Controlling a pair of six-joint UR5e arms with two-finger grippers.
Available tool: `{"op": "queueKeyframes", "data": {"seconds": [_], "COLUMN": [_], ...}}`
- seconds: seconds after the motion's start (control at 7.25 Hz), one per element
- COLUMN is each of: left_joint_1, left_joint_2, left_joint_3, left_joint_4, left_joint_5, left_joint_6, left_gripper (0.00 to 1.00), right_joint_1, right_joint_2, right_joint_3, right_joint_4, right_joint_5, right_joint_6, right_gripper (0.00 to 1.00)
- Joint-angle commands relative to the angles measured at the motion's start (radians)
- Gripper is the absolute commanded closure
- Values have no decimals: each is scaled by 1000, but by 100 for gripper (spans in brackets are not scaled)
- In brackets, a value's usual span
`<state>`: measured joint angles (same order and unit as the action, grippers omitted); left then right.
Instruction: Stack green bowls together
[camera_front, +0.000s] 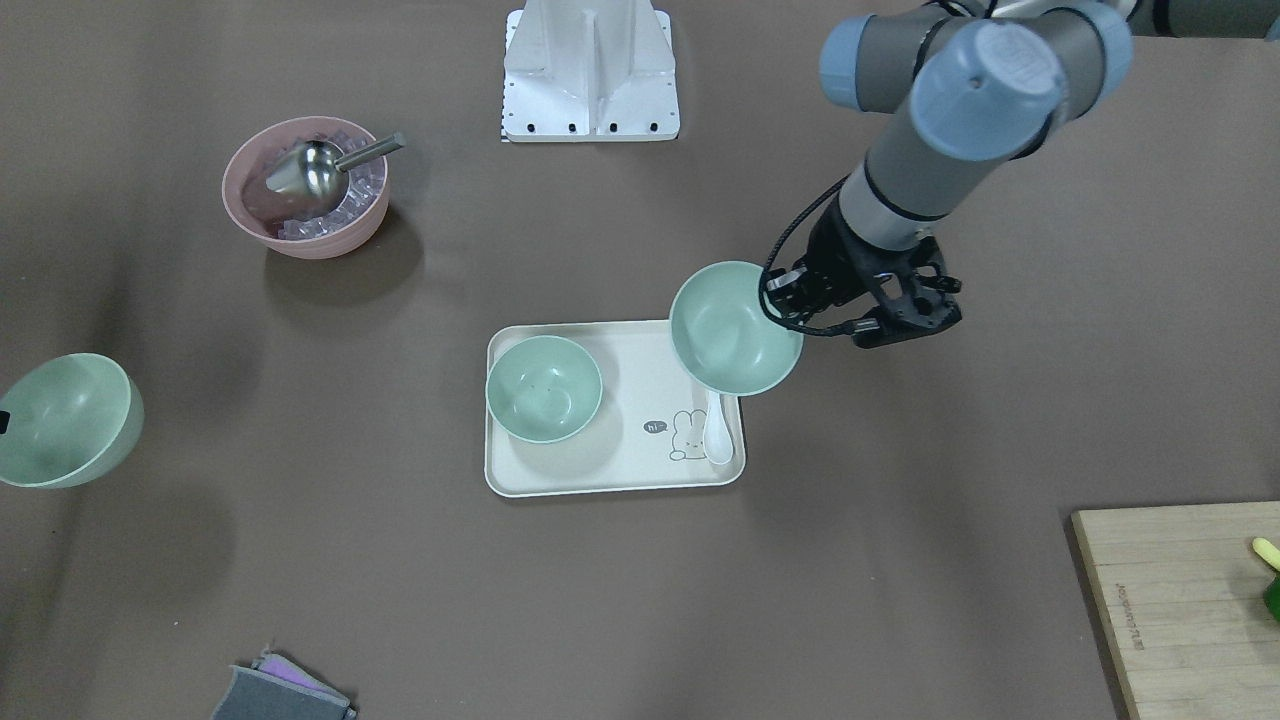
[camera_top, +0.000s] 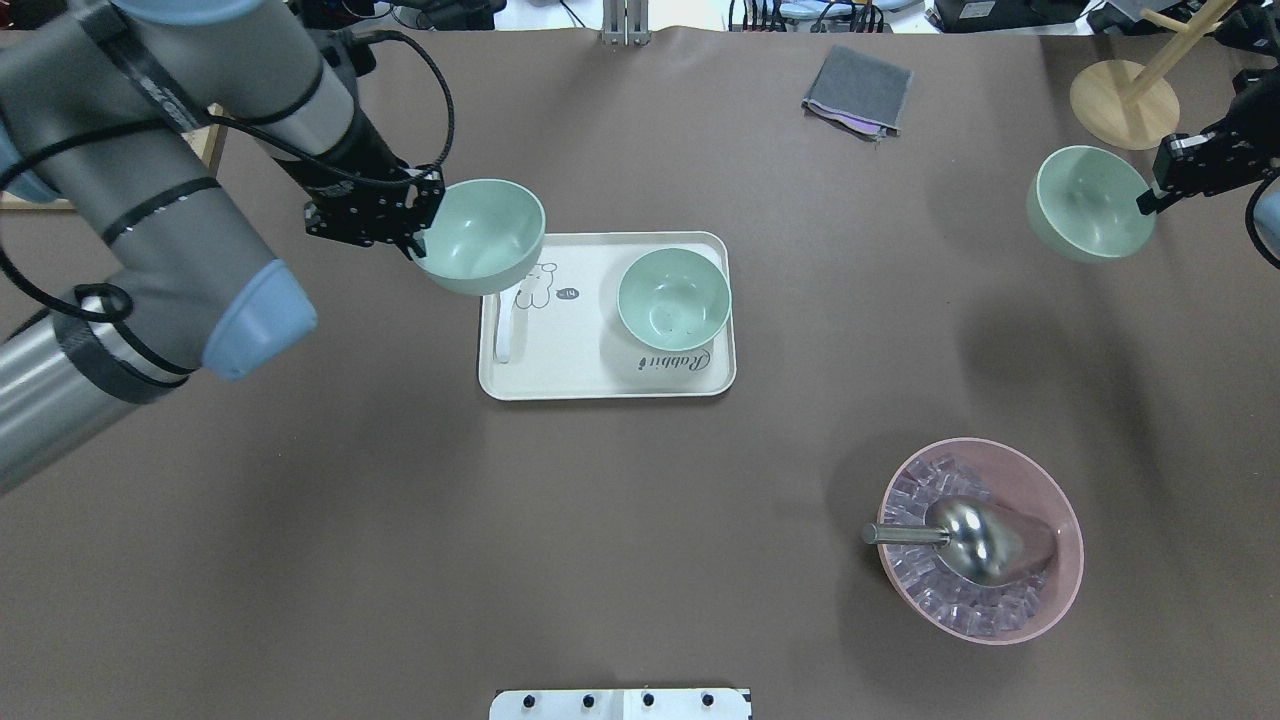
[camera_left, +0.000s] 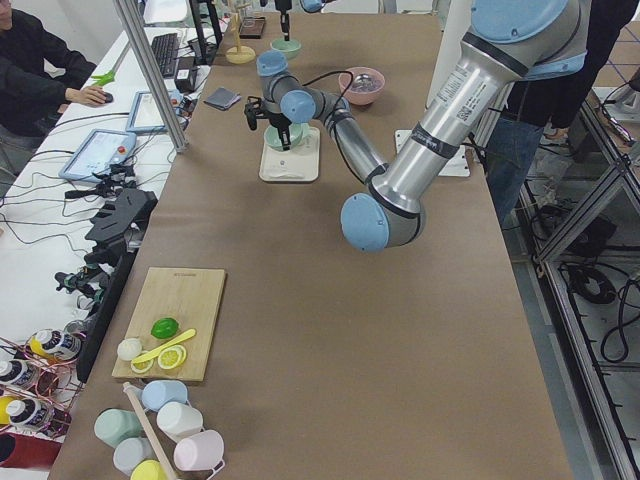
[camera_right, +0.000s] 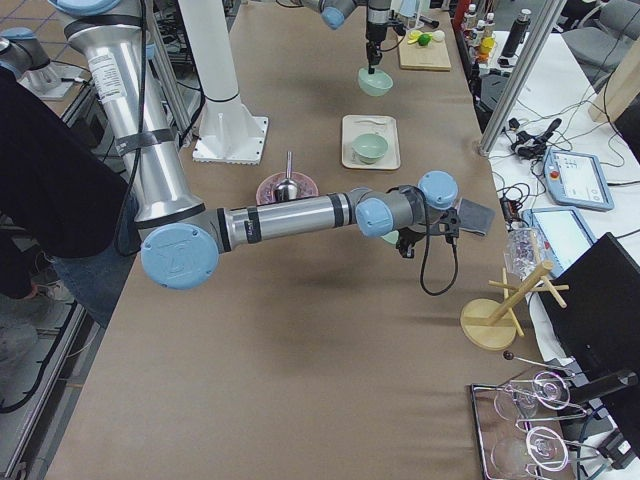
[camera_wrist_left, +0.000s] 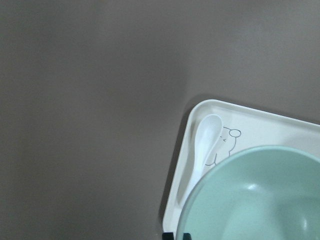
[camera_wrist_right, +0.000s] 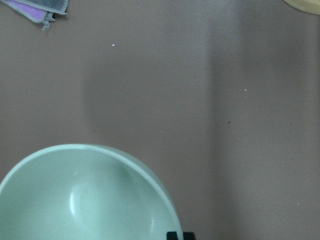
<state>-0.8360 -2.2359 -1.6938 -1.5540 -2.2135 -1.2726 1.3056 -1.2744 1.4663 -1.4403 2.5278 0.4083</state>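
Overhead exterior, green bowl (camera_top: 482, 238) clamped in left pincer (camera_top: 425, 238)

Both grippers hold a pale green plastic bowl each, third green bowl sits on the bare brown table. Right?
No. The third pale green bowl sits on the cream rectangular tray; the overhead exterior view shows it. The rest holds.

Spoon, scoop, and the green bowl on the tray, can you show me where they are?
spoon (camera_wrist_left: 208, 129), left wrist view, on its rounded end.
scoop (camera_top: 985, 540), overhead view, on its shiny cup.
bowl on the tray (camera_top: 672, 298), overhead view, on its inside bottom.
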Motion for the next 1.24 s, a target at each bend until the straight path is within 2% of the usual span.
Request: {"op": "queueKeyframes", "data": {"seconds": [0.0, 0.14, 0.41, 0.69, 1.1], "left_joint_1": [84, 112, 141, 228, 281], "left_joint_2": [-129, -184, -180, -182, -186], "left_joint_3": [170, 212, 247, 247, 266], "left_joint_4": [-153, -159, -265, -294, -296], "left_joint_5": [78, 122, 197, 340, 413], "left_joint_6": [-184, -223, -225, -228, -229], "left_gripper": [100, 100, 100, 100, 100], "right_joint_1": [1, 3, 6, 6, 6], "right_joint_2": [15, 15, 15, 17, 17], "right_joint_3": [0, 2, 14, 17, 17], "right_joint_4": [-11, -11, -11, -9, -11], "right_joint_5": [-3, -1, 0, 0, 0], "right_joint_6": [3, 3, 21, 35, 35], "right_gripper": [100, 100, 100, 100, 100]}}
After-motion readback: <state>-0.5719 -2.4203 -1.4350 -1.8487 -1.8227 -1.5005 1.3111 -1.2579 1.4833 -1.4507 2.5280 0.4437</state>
